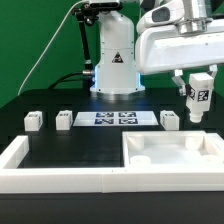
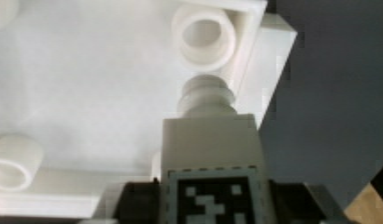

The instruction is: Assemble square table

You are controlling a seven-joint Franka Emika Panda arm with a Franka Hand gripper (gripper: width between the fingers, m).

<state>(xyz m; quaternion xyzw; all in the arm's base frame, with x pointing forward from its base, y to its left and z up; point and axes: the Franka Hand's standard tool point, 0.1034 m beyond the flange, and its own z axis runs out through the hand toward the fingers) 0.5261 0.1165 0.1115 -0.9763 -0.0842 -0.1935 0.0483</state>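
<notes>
My gripper (image 1: pixel 198 93) is shut on a small white table leg (image 1: pixel 199 102) with a black-and-white tag, holding it upright above the right part of the white square table top (image 1: pixel 148 158). In the wrist view the gripper (image 2: pixel 214 203) clamps the tagged leg (image 2: pixel 209 140), whose threaded tip hangs over the tray-like top (image 2: pixel 99 90). A round screw socket (image 2: pixel 209 35) lies just beyond the tip, and another socket (image 2: pixel 14 160) is at the side. Three more legs (image 1: pixel 32 120) (image 1: pixel 65 118) (image 1: pixel 169 119) lie on the black table.
The marker board (image 1: pixel 118 118) lies flat in front of the robot base (image 1: pixel 116 70). A long white border wall (image 1: pixel 60 175) runs along the front and the exterior view's left, touching the table top.
</notes>
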